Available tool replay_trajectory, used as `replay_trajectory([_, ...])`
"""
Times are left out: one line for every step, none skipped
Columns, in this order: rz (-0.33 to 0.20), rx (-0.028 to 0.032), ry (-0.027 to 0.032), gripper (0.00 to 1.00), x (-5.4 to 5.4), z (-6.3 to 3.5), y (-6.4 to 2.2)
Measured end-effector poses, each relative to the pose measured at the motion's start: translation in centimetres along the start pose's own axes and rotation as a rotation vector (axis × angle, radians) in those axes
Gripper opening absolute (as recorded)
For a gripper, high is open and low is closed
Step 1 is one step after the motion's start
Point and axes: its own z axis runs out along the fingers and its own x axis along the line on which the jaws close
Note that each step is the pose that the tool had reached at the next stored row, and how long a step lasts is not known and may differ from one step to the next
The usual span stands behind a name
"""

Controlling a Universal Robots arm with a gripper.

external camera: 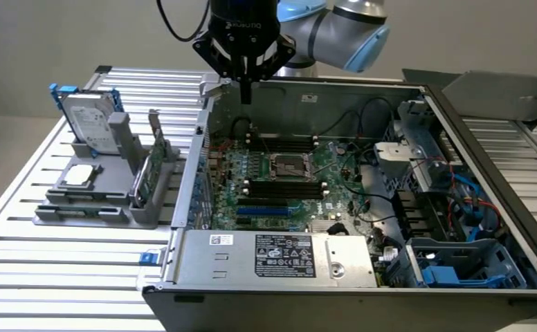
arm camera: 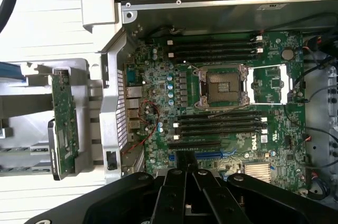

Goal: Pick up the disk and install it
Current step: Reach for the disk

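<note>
Fingers of the gripper (external camera: 246, 95) (arm camera: 186, 171) are closed together, clamped on nothing, and point straight down over the motherboard in an open computer case (external camera: 490, 173). They hang high in front of its back wall.

Well away from the fingers, toward the exterior view's left and lower in that picture, the disk (external camera: 93, 121) stands on edge in a grey holder (external camera: 93, 200). Its long axis runs nearly upright with a slight lean. Its broad silver face with the pale label is turned toward the exterior camera, and a blue rail runs along the far upper edge. Nothing touches the disk but the holder.

In the same holder, between the disk and the fingers' side of the scene, a thin green circuit card (external camera: 151, 166) (arm camera: 64, 123) also stands on edge, next to the case wall. A small square silver chip (external camera: 81, 175) lies flat in a recess below the disk.

Directly beneath the fingers lies the motherboard (external camera: 278, 187) (arm camera: 222, 108), with its empty processor socket (external camera: 287, 166) (arm camera: 221, 86) between rows of black memory slots. Farther from the fingers, at the near end of the case, sits a metal power supply (external camera: 278, 256) with a large black label. At the corner on the exterior view's right there is a bay with blue plastic parts.

Holder and case both rest on a table (external camera: 47, 277) made of silver slatted aluminium profiles. Behind it rises a plain pale wall (external camera: 47, 34), and the arm (external camera: 342, 31) comes down in front of that wall in grey and light blue.
</note>
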Motion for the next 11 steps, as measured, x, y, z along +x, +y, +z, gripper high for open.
replay_trajectory([0.000,0.0001,0.0001,0.11,0.00,0.00,0.00])
replay_trajectory([0.000,0.0000,0.0000,0.11,0.00,0.00,0.00])
replay_trajectory([0.000,0.0000,0.0000,0.11,0.00,0.00,0.00])
replay_trajectory([0.000,0.0000,0.0000,0.11,0.00,0.00,0.00])
replay_trajectory([0.000,0.0000,0.0001,0.11,0.00,0.00,0.00])
replay_trajectory([0.000,0.0000,0.0000,0.11,0.00,0.00,0.00])
replay_trajectory([0.000,0.0000,0.0000,0.11,0.00,0.00,0.00])
replay_trajectory([0.000,0.0000,0.0000,0.11,0.00,0.00,0.00])
replay_trajectory([0.000,0.0000,0.0001,0.11,0.00,0.00,0.00])
replay_trajectory([0.000,0.0000,0.0000,0.11,0.00,0.00,0.00])
replay_trajectory([0.000,0.0000,0.0000,0.11,0.00,0.00,0.00])
